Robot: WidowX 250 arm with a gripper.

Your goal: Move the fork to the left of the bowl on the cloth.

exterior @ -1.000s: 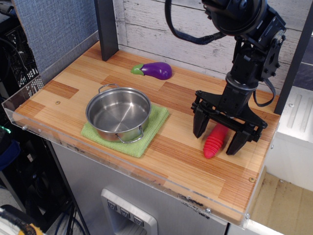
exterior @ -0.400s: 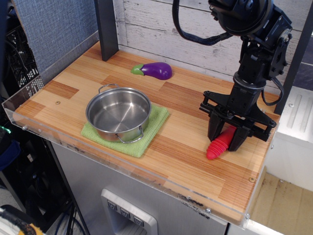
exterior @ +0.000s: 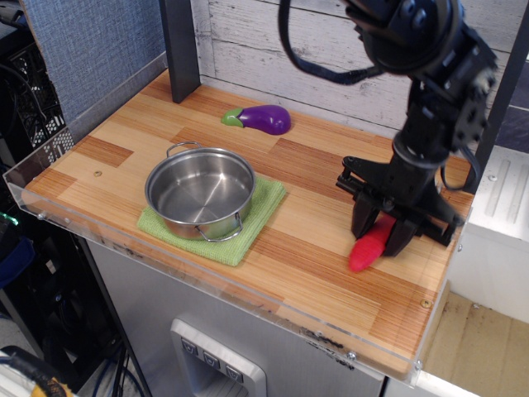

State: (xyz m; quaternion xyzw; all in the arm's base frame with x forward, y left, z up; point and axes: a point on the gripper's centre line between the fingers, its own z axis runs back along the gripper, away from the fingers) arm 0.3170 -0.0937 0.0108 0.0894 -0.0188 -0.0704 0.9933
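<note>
the gripper (exterior: 380, 234) sits low at the right end of the table, its two black fingers drawn in narrow around the red handle of the fork (exterior: 366, 246), one finger on each side and apparently pressing it. a second ago those fingers stood spread wide, straddling the handle without touching; less than half a second ago they had already come together, and now the clamp looks settled, with the handle's lower end poking out toward the front edge. the handle's angle has also shifted a little, and its tip seems to sit slightly off the wood, though i cannot tell for sure whether it is truly raised yet. the grey tines are hidden behind the fingers and wrist. so the grasp looks done and the carry is what remains. outward from there, the wooden table (exterior: 289, 265) lies bare between the fork and the light-green cloth (exterior: 266, 205), which is well apart to the left of the picture. the bowl (exterior: 200, 191), a shiny steel pot with loop handles, stands on the cloth and covers most of it, leaving only narrow strips of green showing; placing the fork on the strip at the bowl's left will likely be tight. a purple eggplant (exterior: 263, 118) rests near the back wall, away from any likely path.
</note>
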